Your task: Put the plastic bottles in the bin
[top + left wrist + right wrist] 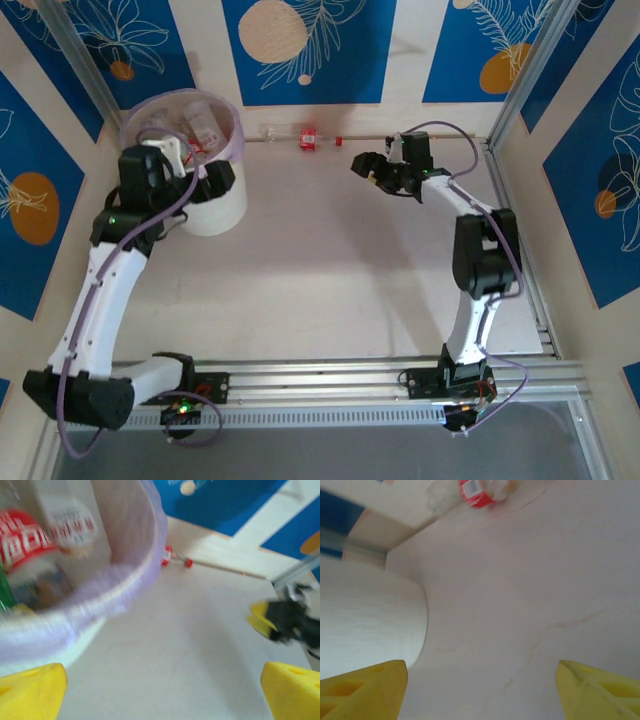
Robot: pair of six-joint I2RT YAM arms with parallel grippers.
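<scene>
Right jaws spread wide, bottle [476,491] lying well ahead.

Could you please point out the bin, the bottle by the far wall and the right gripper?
bin [225,212]: top external view, on its white side wall.
bottle [308,138]: top external view, on its red label.
right gripper [482,692]: right wrist view, midway between its yellow fingertips.

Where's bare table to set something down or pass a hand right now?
Widest free patch: table middle, bordered by the bin, the right gripper and the arm bases. Crowded: back edge, where one bottle lies, and beside the bin, where the left gripper hangs open.
</scene>
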